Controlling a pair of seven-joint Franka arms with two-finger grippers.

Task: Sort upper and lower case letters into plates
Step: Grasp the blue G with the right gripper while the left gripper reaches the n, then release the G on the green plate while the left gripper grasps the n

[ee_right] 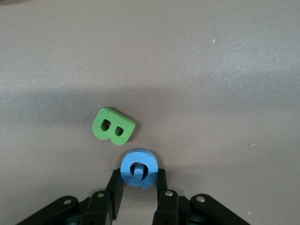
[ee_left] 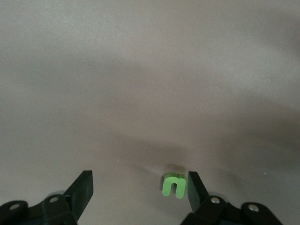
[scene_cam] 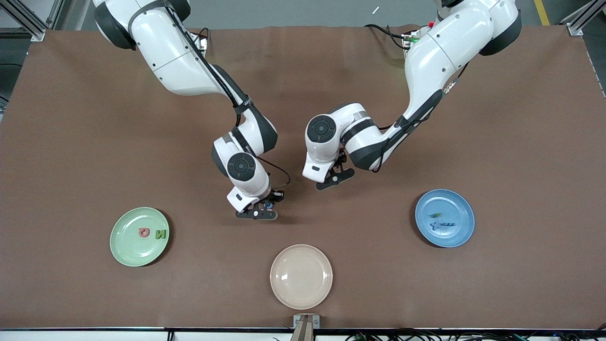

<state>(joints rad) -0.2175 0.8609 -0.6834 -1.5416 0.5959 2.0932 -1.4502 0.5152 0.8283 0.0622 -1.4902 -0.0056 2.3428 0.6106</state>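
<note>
My right gripper (scene_cam: 258, 212) is low over the middle of the table, shut on a blue G (ee_right: 138, 168). A green B (ee_right: 113, 125) lies on the table close beside the G. My left gripper (scene_cam: 335, 177) is open low over the table, and a green u (ee_left: 174, 185) lies between its jaws, close against one finger (ee_left: 194, 187). The mint green plate (scene_cam: 128, 246), toward the right arm's end, holds a pink letter (scene_cam: 143, 231) and a green N (scene_cam: 161, 234). The blue plate (scene_cam: 461, 208), toward the left arm's end, holds a small green letter (scene_cam: 436, 215) and a blue one (scene_cam: 442, 224).
A cream-beige plate (scene_cam: 301, 276) sits bare near the front edge, between the two other plates and nearer the front camera than both grippers. The brown mat (scene_cam: 521, 142) covers the whole table.
</note>
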